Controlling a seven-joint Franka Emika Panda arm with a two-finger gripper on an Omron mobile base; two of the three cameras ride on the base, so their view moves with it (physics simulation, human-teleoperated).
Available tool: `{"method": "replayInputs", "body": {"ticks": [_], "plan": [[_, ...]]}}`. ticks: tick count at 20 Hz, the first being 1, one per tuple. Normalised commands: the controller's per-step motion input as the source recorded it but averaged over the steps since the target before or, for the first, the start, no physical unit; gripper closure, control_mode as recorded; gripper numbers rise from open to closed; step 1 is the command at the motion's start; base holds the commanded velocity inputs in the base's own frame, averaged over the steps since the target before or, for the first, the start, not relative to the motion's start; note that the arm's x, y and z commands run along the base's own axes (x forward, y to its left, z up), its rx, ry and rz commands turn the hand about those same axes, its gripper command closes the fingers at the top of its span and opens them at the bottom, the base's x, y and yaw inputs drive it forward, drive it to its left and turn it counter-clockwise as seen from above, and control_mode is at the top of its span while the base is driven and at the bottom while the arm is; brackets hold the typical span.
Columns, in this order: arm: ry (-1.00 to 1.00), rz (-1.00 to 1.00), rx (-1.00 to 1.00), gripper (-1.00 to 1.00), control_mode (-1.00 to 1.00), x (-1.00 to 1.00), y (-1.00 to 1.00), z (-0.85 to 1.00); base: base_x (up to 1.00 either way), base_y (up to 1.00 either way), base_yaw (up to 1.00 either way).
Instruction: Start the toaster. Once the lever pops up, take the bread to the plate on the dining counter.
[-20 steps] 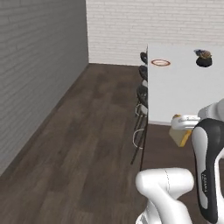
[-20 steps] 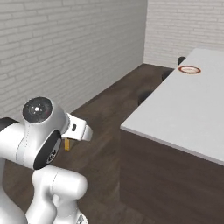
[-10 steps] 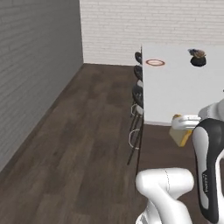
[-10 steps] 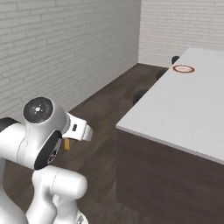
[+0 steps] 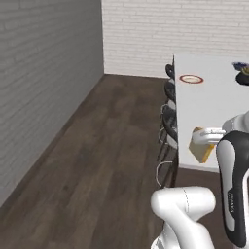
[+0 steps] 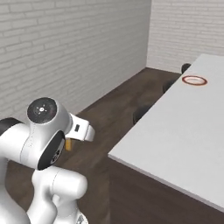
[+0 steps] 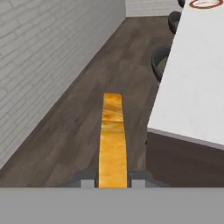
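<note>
In the left base view the arm's white link covers part of the bread, a tan slice with a golden crust; the hand view shows it edge-on, clamped between the gripper fingers above the dark floor beside the dining counter. The plate lies far along the counter, red-rimmed.

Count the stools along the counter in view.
3 stools show in the left base view, in a row against the counter's left edge: far, middle and nearest. More may be hidden behind the arm.
</note>
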Motion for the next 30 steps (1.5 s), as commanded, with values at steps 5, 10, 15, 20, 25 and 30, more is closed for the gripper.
{"method": "replayInputs", "body": {"ticks": [5,10,15,20,25,30], "plan": [[0.00,0.00,0.00,1.00,1.00,0.00,0.00,0.00,0.18,1.00,-0.23],[0.00,0.00,0.00,1.00,1.00,0.00,0.00,0.00,0.32,1.00,-0.45],[0.00,0.00,0.00,1.00,1.00,0.00,0.00,0.00,0.35,1.00,-0.49],[0.00,0.00,0.00,1.00,1.00,0.00,0.00,0.00,0.31,1.00,-0.50],[0.00,0.00,0.00,1.00,1.00,0.00,0.00,0.00,0.33,1.00,-0.48],[0.00,0.00,0.00,1.00,1.00,0.00,0.00,0.00,0.69,1.00,-0.46]]}}
